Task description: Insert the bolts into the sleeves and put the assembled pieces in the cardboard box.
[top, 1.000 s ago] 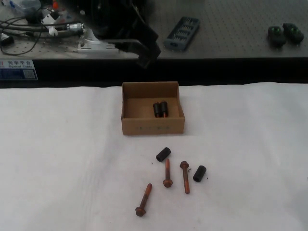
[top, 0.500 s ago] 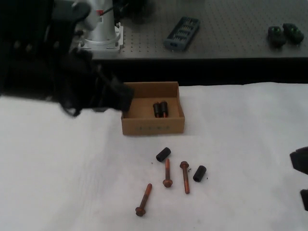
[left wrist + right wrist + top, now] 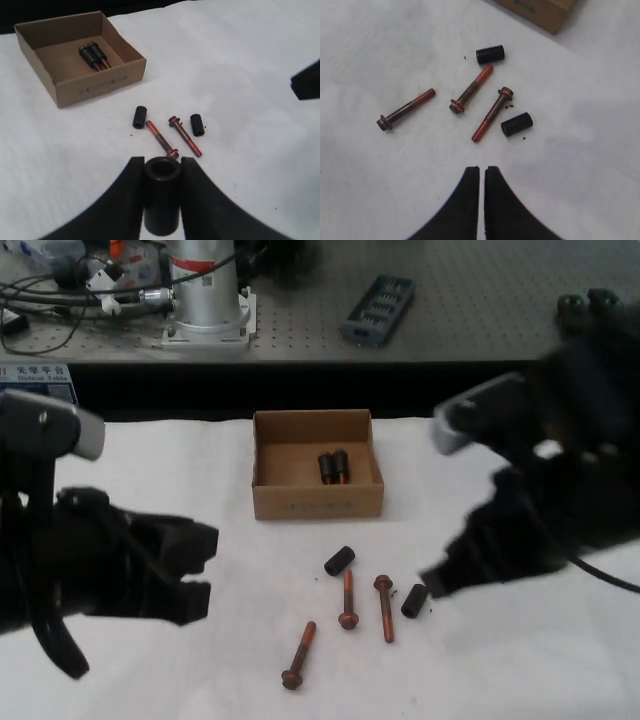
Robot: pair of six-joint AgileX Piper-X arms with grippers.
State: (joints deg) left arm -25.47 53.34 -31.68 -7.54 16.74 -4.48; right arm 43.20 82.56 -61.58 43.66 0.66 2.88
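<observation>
High view: left claw (image 3: 200,568) sits left-front of box (image 3: 318,505). Right claw (image 3: 437,585) is near a loose sleeve (image 3: 414,600) & 3 bolts (image 3: 348,598) in front of box. Right arm swung in, left arm moved left and frontward since 0.5 s ago; parts unmoved.
Left wrist: claw clamped on held sleeve (image 3: 162,195), prob. readied for a bolt.
Right wrist: claw pinched together, empty, facing bolts.

Left claw (image 3: 162,162) grips a sleeve (image 3: 162,200); right claw (image 3: 481,171) seemingly pressed together.

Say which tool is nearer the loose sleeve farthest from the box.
Right. The right tool sits beside that sleeve; the left tool, gripping another sleeve, is far across the cloth.
</observation>
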